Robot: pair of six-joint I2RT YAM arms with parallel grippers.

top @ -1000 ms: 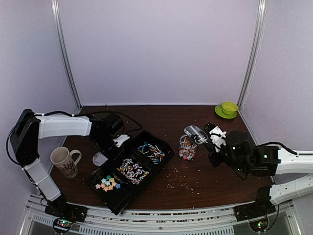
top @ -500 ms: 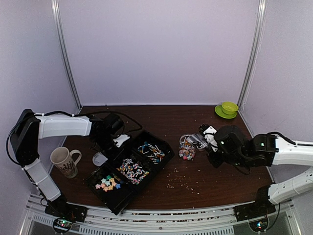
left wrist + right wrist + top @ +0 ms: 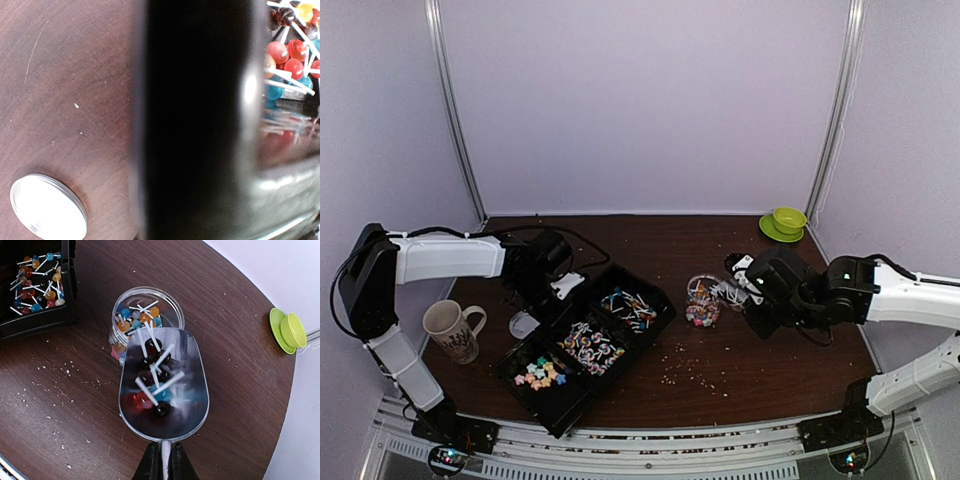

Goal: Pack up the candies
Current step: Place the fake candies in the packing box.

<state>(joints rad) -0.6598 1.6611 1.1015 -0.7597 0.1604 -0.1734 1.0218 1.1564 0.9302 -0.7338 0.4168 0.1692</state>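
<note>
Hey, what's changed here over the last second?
The right gripper, shut on the scoop, swung left and lowered the scoop's lollipops to the jar's mouth. The left gripper stayed at the tray's edge; jar, tray, mug and lid did not move.

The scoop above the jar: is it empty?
No, several lollipops lie inside the scoop, whose front edge reaches over the open jar.

Candies (image 3: 145, 400) — bright balls on white sticks — in scoop (image 3: 194, 402), jar (image 3: 173, 310), tray (image 3: 40, 323)
</note>
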